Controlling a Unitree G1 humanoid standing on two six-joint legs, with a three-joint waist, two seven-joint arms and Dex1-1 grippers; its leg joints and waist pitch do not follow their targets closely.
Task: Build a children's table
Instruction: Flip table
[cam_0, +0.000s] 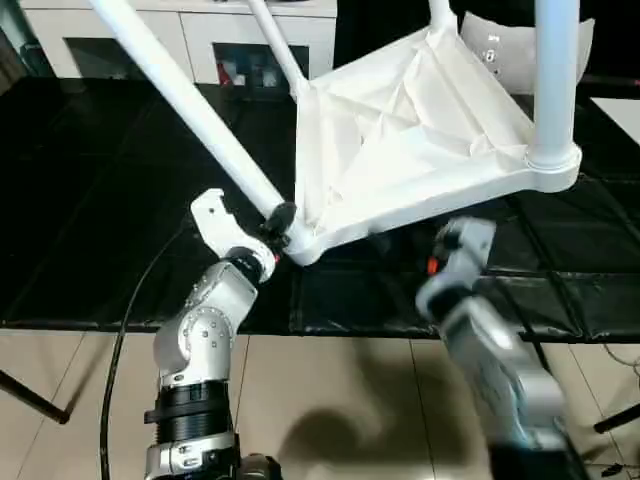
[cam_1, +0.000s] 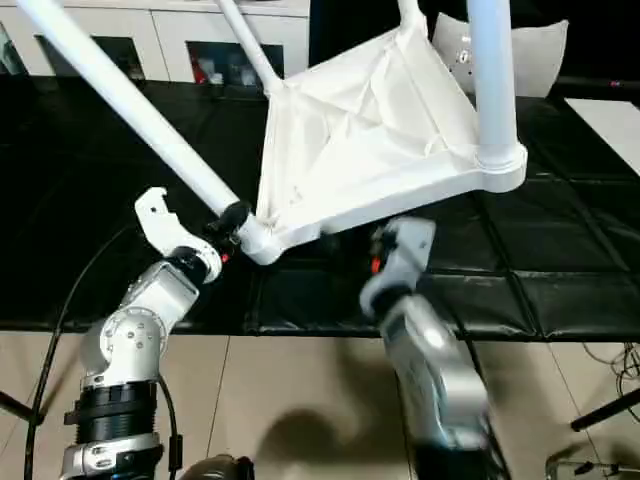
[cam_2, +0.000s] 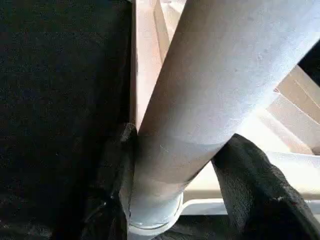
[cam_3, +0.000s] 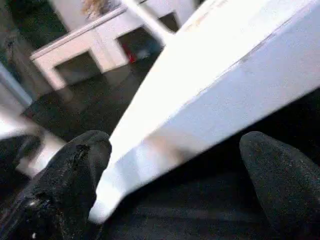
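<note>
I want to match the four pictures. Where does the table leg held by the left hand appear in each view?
Left eye view: leg, slanting from upper left to the near corner socket.
Right eye view: upper left, same slant.
Left wrist view: thick tube between the black fingers.
Right wrist view: cannot tell.
Shared landmark: tabletop.

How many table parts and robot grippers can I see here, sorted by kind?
Tabletops: 1, the white tabletop lying ribbed side up and tilted.
Tube legs: 4 in the corner sockets, among them the near-left leg and the near-right leg.
Grippers: 2, the left gripper around the near-left leg and the right gripper at the tabletop's edge.
Total: 7
</note>
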